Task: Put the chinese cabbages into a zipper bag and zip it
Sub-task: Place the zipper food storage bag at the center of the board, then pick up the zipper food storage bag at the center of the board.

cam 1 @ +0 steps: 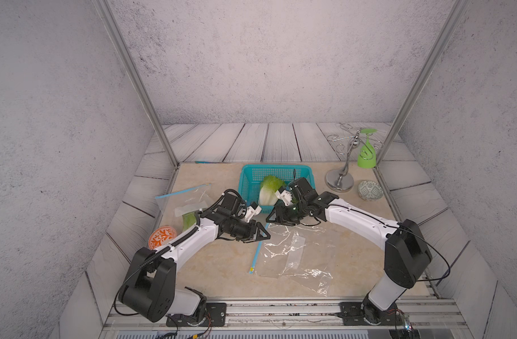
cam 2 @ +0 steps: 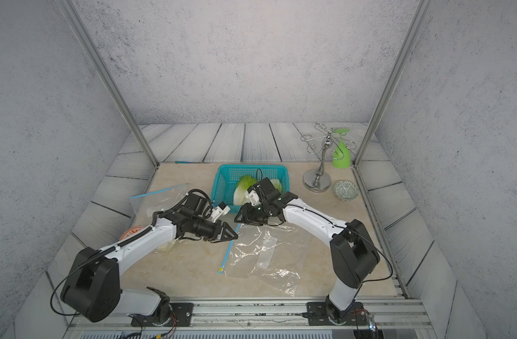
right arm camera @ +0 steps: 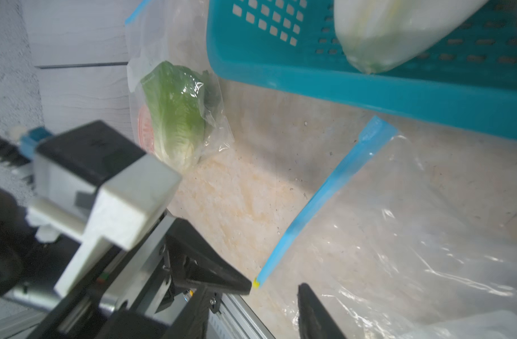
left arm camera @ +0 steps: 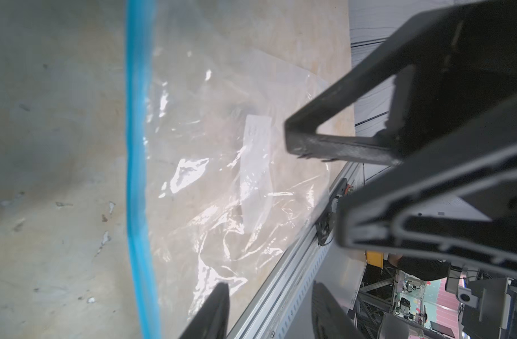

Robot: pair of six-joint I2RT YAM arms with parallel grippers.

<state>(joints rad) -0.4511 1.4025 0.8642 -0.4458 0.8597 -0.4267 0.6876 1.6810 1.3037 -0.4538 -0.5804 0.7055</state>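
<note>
An empty clear zipper bag (cam 1: pixel 292 258) lies flat at the middle front, its blue zip strip (cam 1: pixel 258 252) toward the left arm. My left gripper (cam 1: pixel 264 234) hovers over the strip's far end; in its wrist view the jaws (left arm camera: pixel 270 308) stand open and empty. My right gripper (cam 1: pixel 271 218) faces it from the right, just in front of the teal basket (cam 1: pixel 248 176), and its jaws stand apart. One chinese cabbage (cam 1: pixel 269 190) lies in the basket, a second (cam 2: pixel 276 185) shows behind the right wrist. Another cabbage (right arm camera: pixel 175 117) sits inside a second clear bag (cam 1: pixel 189 199) at the left.
A chrome glass rack (cam 1: pixel 339 179) with an upturned green goblet (cam 1: pixel 366 155) stands at the back right, with a patterned bowl (cam 1: pixel 370 190) beside it. An orange plate (cam 1: pixel 161 238) lies partly under the left arm. Metal frame posts stand at both back corners.
</note>
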